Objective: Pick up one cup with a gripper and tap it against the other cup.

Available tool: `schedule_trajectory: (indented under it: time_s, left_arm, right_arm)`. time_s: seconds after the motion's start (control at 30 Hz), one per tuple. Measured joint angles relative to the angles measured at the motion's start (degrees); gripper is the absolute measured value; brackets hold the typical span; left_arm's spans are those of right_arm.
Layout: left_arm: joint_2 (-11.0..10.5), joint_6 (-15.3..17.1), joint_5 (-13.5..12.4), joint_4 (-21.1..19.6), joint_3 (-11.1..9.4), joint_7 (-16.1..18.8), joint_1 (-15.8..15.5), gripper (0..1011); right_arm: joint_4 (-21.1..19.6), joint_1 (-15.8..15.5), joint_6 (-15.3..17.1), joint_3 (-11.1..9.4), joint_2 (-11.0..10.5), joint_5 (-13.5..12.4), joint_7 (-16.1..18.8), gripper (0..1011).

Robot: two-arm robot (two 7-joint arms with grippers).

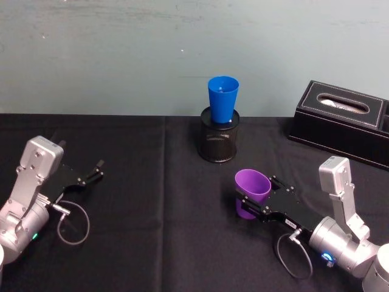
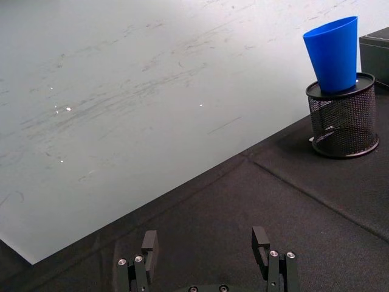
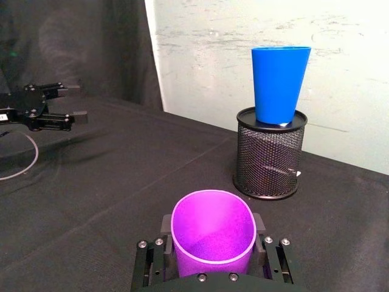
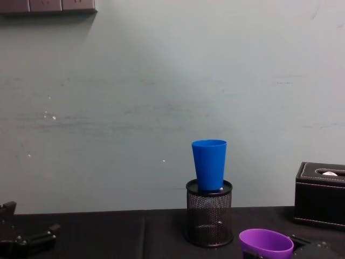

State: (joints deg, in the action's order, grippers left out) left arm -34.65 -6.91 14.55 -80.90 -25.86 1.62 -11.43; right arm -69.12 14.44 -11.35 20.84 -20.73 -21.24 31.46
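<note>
A pale wall [image 1: 121, 48] closes off the far side, and the black cloth-covered table [image 1: 152, 243] runs up to it. A wide stretch of bare cloth lies between the two arms. At the far right edge sits a black tissue box [image 1: 343, 125], well apart from everything else. The right gripper [image 1: 256, 199] is over the near right part of the table, its jaws clamped on opposite sides of the purple cup [image 1: 252, 188]. The cup's mouth faces up and it leans slightly. Whether its base touches the cloth cannot be told. The left gripper [image 1: 97, 170] rests at the near left with its fingers [image 2: 149, 243] spread apart and nothing between them. Near the far edge, close to the wall, stands the black mesh pen holder [image 1: 219, 140]. There is open cloth on both its sides and between it and the purple cup. The blue cup [image 1: 222, 97] stands upright with its base resting on the holder's closed, flat top. All of it rises clear above the holder.
</note>
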Motion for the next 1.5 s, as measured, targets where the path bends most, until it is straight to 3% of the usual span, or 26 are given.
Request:
schedule_trajectory:
  time_s: [1.43, 1.5]
  left_arm:
    - [0.0, 0.0, 0.0, 0.0, 0.0, 0.0, 0.0, 1011]
    - [0.0, 0.0, 0.0, 0.0, 0.0, 0.0, 0.0, 1011]
  right_arm:
    - [0.0, 0.0, 0.0, 0.0, 0.0, 0.0, -0.1, 731]
    - [0.0, 0.0, 0.0, 0.0, 0.0, 0.0, -0.1, 763]
